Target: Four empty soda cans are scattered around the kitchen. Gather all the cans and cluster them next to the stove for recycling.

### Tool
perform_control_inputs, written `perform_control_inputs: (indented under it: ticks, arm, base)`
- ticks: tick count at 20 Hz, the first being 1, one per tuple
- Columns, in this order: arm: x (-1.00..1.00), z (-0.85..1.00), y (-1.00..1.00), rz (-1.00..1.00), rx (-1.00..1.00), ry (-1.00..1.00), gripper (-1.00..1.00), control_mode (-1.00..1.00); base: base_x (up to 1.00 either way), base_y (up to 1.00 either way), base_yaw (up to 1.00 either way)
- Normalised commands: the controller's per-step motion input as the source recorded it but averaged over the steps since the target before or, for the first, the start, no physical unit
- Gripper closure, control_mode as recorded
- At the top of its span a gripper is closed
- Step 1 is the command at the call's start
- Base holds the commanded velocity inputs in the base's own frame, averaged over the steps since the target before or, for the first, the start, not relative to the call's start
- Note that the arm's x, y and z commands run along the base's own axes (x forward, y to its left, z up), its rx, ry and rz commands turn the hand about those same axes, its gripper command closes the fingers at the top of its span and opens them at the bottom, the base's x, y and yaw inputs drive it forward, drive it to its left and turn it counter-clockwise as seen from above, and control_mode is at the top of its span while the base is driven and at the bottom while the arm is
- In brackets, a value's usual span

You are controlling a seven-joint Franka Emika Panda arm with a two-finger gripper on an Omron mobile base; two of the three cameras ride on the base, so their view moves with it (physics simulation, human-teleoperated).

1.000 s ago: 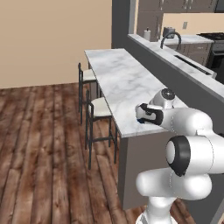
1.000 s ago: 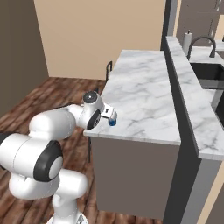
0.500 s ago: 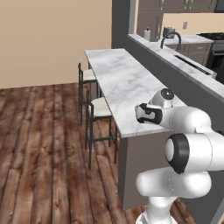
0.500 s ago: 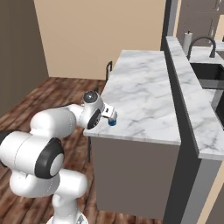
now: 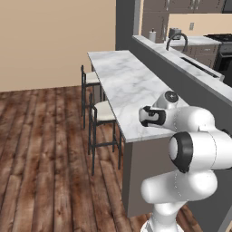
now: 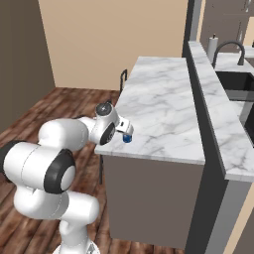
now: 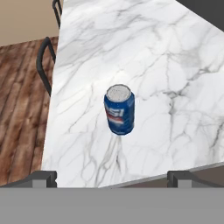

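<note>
Soda can (image 7: 119,109) upright beside bar stools (image 5: 103,112)

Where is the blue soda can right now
The blue soda can stands upright on the marble bar counter near its front corner, centred in the hand view just ahead of the open gripper, with the bar stools alongside.

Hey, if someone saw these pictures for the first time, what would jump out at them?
A blue soda can stands upright on the marble counter, near its edge. The gripper hangs open just short of it, a finger on each side. Two stools stand beside the counter on the wood floor.
</note>
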Motion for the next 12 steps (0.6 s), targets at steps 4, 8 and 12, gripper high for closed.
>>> perform_control_inputs:
  ticks: [4, 8, 12]
  arm:
    - [0.1, -0.04, -0.01, 0.0, 0.0, 0.0, -1.0, -1.0]
    - [0.12, -0.08, -0.05, 0.0, 0.0, 0.0, -1.0, -1.0]
    - [0.12, -0.06, -0.09, 0.0, 0.0, 0.0, -1.0, -1.0]
  base:
    - [0.0, 0.0, 0.0]
    - [0.0, 0.0, 0.0]
    - [0.0, 0.0, 0.0]
